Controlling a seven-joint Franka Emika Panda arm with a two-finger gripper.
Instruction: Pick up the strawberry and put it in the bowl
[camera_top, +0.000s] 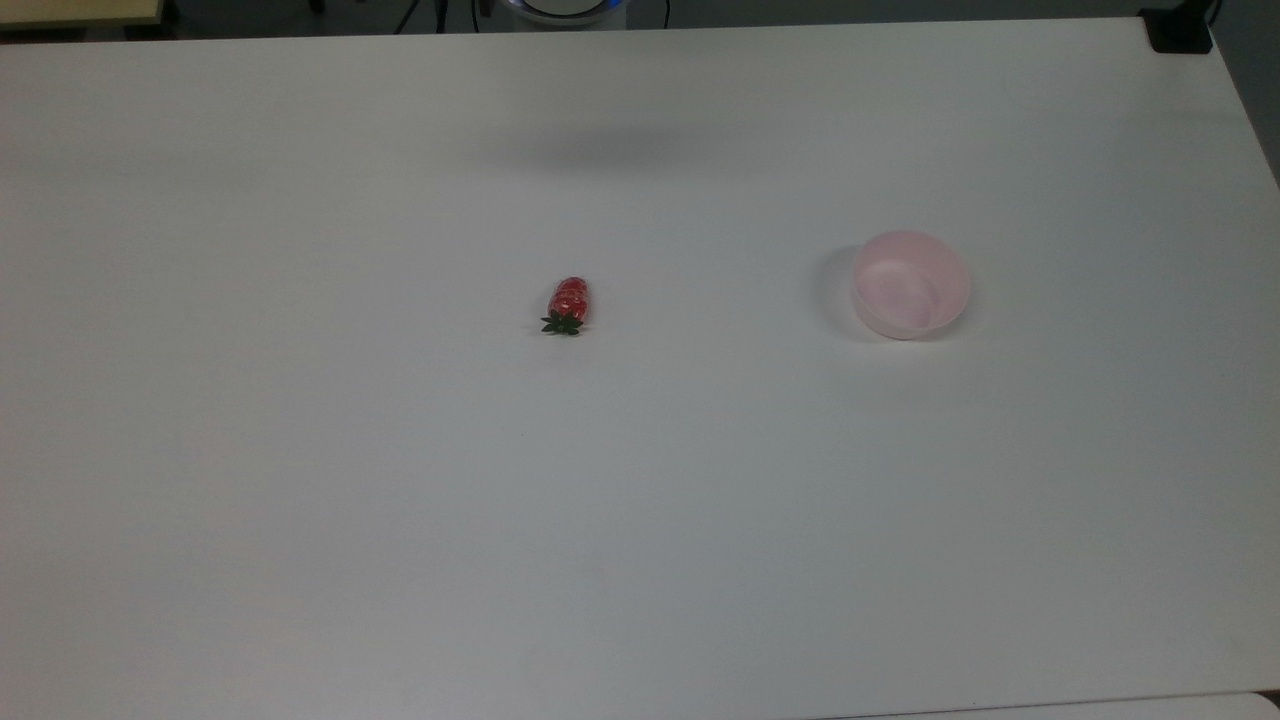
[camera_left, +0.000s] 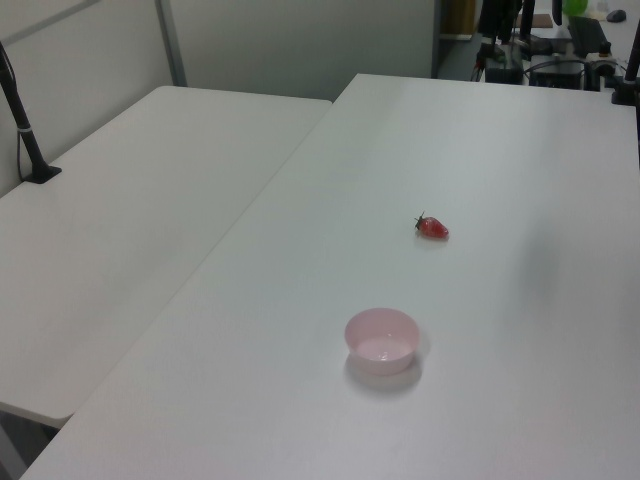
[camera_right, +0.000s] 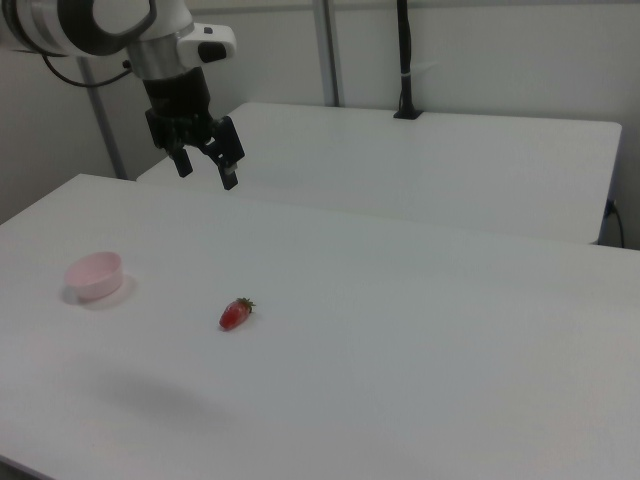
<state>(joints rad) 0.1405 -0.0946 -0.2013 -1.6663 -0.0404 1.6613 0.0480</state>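
Note:
The strawberry (camera_top: 568, 305) lies on its side on the white table, red with its green cap toward the top view's bottom; it also shows as strawberry (camera_left: 432, 228) and strawberry (camera_right: 235, 314). The pale pink bowl (camera_top: 910, 284) stands upright and empty to the top view's right of it, seen again as bowl (camera_left: 381, 339) and bowl (camera_right: 95, 275). In the right view my gripper (camera_right: 207, 168) hangs high above the table, open, with nothing between its fingers, well above and nearer the camera than both things.
A second white table (camera_left: 130, 230) adjoins on the left view's left, with a black pole clamp (camera_left: 40, 172) on it. A black clamp (camera_top: 1180, 30) sits at the top view's far right corner. Wide bare tabletop (camera_top: 640, 520) surrounds both things.

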